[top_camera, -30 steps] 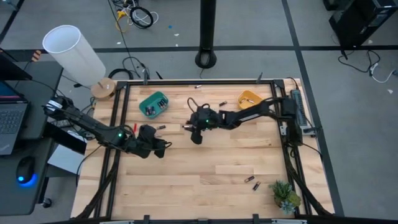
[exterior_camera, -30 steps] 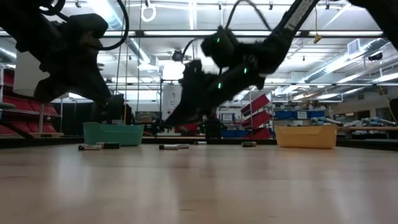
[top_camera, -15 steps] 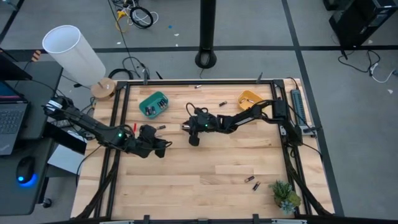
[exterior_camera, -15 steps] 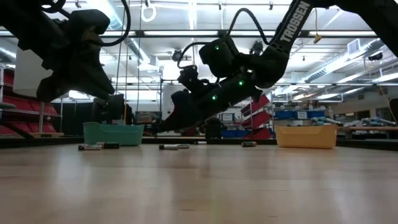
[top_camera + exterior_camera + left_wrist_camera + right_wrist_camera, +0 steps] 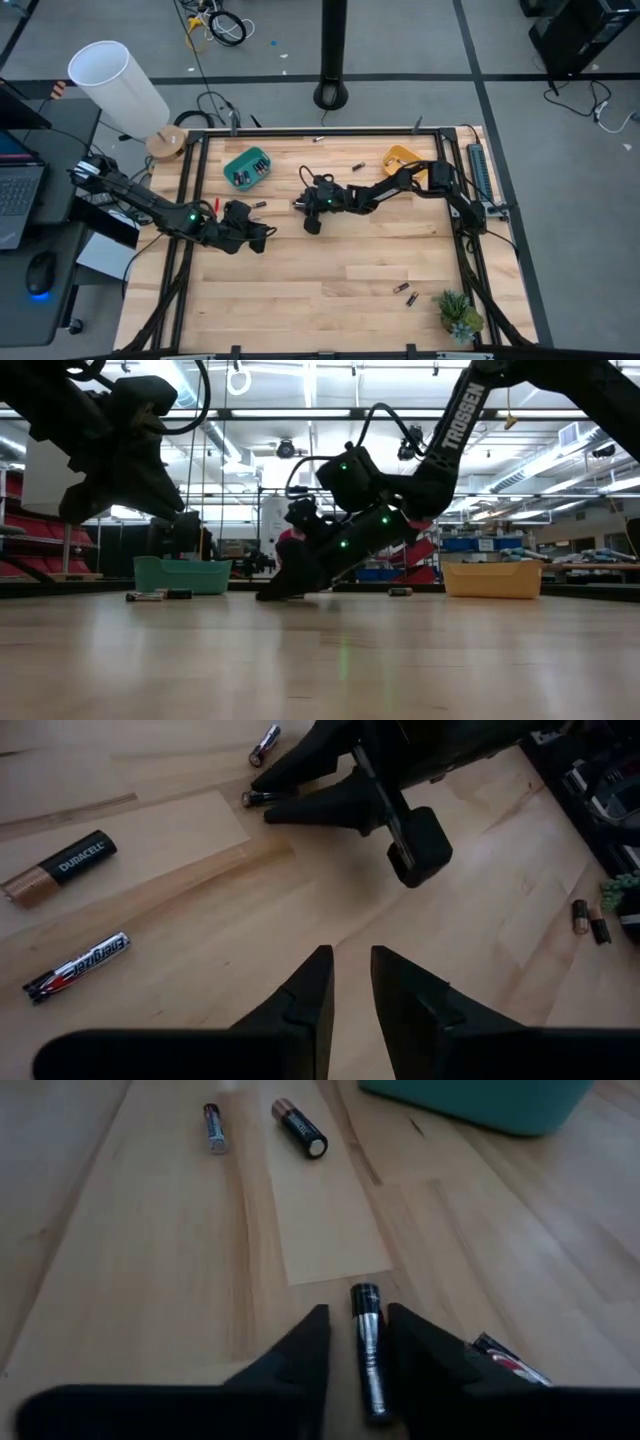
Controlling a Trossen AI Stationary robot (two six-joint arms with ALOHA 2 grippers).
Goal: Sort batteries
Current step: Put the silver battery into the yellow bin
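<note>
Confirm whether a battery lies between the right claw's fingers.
Yes: in the right wrist view a slim dark battery lies on the wood between the right claw fingers.

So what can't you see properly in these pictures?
- Inside the teal bin: the high view shows dark bits too small to count.
- Inside the orange bin: its wall hides it in the low view.
- The battery between the right claw fingers: their tips hide whether it's gripped.

Table [image 5: 340, 270]: pale wood planks, smooth satin. Batteries [image 5: 367, 1350]: glossy metal. Teal bin [image 5: 480, 1100]: matt plastic.
</note>
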